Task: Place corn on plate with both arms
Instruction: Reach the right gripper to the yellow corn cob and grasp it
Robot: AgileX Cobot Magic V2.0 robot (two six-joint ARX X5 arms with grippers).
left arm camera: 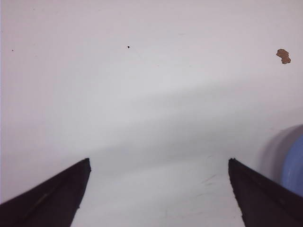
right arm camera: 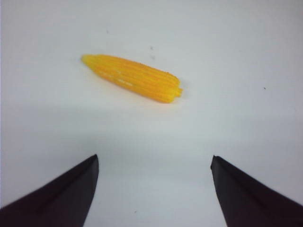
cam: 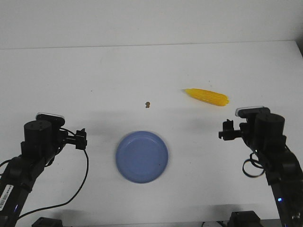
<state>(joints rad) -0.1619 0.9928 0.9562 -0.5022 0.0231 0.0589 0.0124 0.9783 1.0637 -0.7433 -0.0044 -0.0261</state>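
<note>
Well, corn (cam: pixel 207 96) off plate (cam: pixel 142 156), both grippers wide.

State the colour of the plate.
Periwinkle blue, plain and unmarked: the plate shows best in the front view.

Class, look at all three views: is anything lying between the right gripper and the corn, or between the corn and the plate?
Nothing visible blocks either path. Only bare table shows between the open right gripper and the corn. Between the corn and the plate the table is also bare; the small brown speck lies off to the side.
</note>
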